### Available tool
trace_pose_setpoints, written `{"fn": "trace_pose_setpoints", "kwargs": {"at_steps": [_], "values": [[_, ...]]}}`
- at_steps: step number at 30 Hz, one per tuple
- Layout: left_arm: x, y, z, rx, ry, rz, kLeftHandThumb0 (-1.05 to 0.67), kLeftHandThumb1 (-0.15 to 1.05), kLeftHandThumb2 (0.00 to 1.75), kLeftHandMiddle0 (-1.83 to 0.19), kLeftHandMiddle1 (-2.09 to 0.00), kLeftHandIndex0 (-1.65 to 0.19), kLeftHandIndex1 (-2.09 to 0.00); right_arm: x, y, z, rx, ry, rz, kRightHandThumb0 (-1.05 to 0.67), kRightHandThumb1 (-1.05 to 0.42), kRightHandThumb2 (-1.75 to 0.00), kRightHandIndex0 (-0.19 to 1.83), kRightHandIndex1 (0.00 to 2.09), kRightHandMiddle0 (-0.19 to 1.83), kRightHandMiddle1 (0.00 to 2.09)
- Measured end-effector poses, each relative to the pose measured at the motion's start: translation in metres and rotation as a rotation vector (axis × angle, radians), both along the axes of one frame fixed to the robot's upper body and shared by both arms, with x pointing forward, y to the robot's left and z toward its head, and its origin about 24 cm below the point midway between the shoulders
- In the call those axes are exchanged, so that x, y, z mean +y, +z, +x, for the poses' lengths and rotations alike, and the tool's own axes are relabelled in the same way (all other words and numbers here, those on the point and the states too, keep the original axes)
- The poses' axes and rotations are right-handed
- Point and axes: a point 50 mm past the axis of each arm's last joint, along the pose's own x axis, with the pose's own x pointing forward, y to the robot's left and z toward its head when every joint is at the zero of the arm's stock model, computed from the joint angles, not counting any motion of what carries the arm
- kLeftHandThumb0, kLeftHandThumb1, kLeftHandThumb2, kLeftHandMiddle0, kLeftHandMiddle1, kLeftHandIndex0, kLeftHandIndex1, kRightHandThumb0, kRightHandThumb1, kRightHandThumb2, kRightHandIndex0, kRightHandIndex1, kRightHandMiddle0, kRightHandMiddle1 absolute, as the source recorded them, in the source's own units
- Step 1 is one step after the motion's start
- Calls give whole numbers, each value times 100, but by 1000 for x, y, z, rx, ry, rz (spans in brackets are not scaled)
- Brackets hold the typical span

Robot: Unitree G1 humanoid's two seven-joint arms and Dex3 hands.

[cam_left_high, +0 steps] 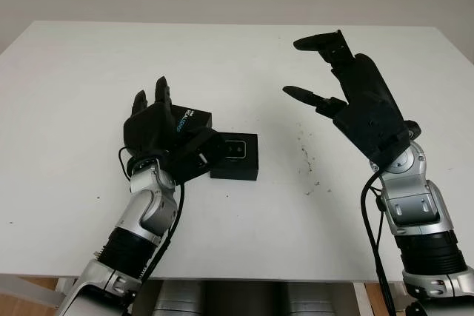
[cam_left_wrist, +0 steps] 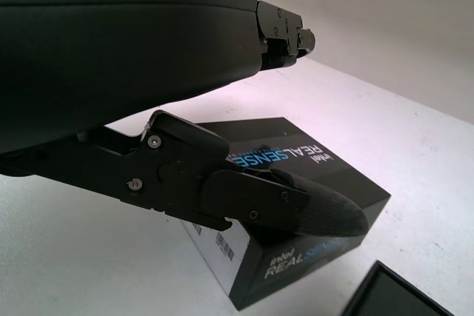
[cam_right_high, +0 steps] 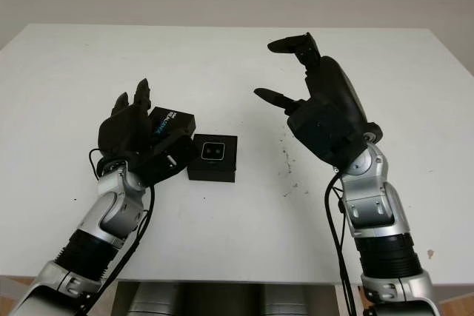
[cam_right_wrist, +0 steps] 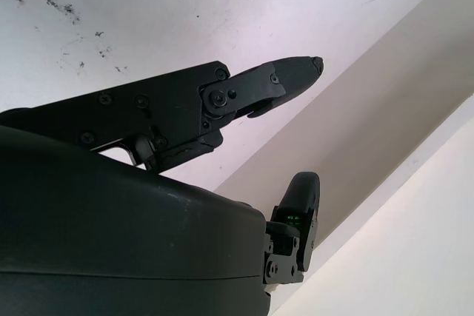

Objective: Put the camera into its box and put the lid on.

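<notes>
A black lid printed "RealSense" [cam_left_high: 189, 118] lies on the white table [cam_left_high: 81, 64], left of centre. Just right of it sits the open black box [cam_left_high: 235, 156], with the small camera [cam_left_high: 235, 150] lying inside it, lens side up. My left hand [cam_left_high: 178, 125] hovers over the lid, open: its fingers [cam_left_wrist: 281, 31] stretch past the lid's left side and its thumb [cam_left_wrist: 296, 201] hangs beside the lid's side, with no visible grip. My right hand [cam_left_high: 315, 72] is raised well above the table to the right of the box, open and holding nothing.
Small dark specks [cam_left_high: 305, 155] mark the table right of the box. The table's front edge [cam_left_high: 244, 275] runs beneath both forearms. A pale wall [cam_right_wrist: 415, 94] stands behind the far edge.
</notes>
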Motion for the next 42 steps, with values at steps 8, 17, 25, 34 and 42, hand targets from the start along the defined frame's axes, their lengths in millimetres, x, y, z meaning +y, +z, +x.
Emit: {"fn": "trace_pose_setpoints", "kwargs": {"at_steps": [8,17,25,34,42], "values": [[-3,-4,0,40,-21,-17,-80,105,17,1,-6,2,-5,0,1,-3,-11,1,-2,-55,-104,-5,22,5,-1,100],[-18,5,-7,41,-106,-13,-81,105,17,4,-4,1,-6,0,0,-4,-7,-4,-3,-54,-104,-5,22,6,1,96],[-18,6,-8,46,-105,48,-69,102,7,0,-6,-6,-8,-1,0,-4,-11,-5,-3,-53,-104,-5,22,6,1,100],[-19,8,-7,63,-113,209,-46,98,5,-2,-6,-18,-8,-1,1,-4,-16,-2,3,-53,-104,-5,22,6,-1,102],[-12,5,1,59,-71,262,-46,101,6,-6,-7,-17,-6,-1,2,-4,-17,1,6,-52,-104,-5,22,6,-1,100]]}}
